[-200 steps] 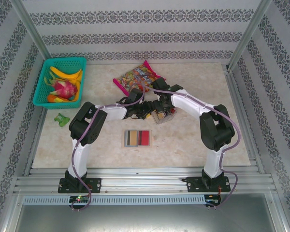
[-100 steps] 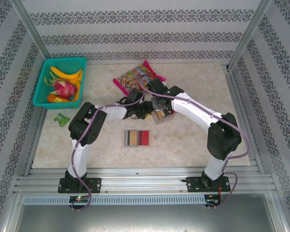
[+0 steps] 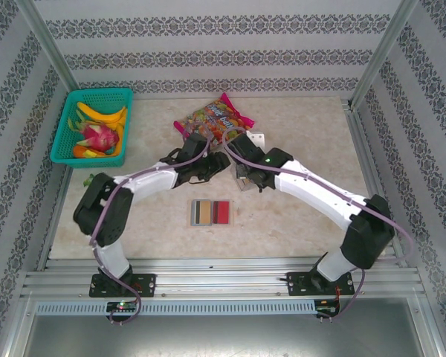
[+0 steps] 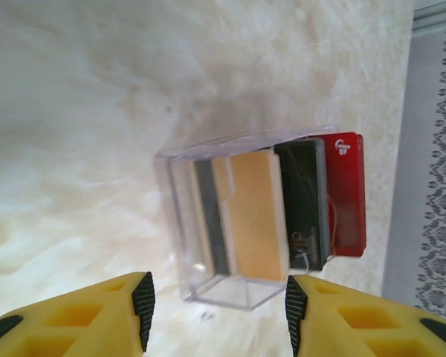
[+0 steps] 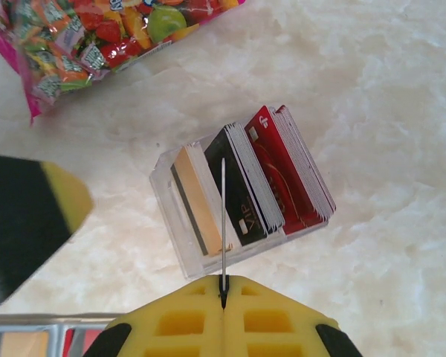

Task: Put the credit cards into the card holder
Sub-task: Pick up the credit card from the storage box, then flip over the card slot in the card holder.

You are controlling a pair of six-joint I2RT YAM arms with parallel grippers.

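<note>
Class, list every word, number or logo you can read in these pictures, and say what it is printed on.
"VIP": on the black card in the rack.
A white logo, no legible letters: on the red card.
Script on the red card: too blurred to read.
Print on the candy bag: too blurred to read.
Edge-on white card in the right gripper: nothing legible.

White-black arms (image 3: 320, 195), purple cables (image 3: 126, 181); left pincer (image 4: 219, 309), right pincer (image 5: 223, 288) yellow.
</note>
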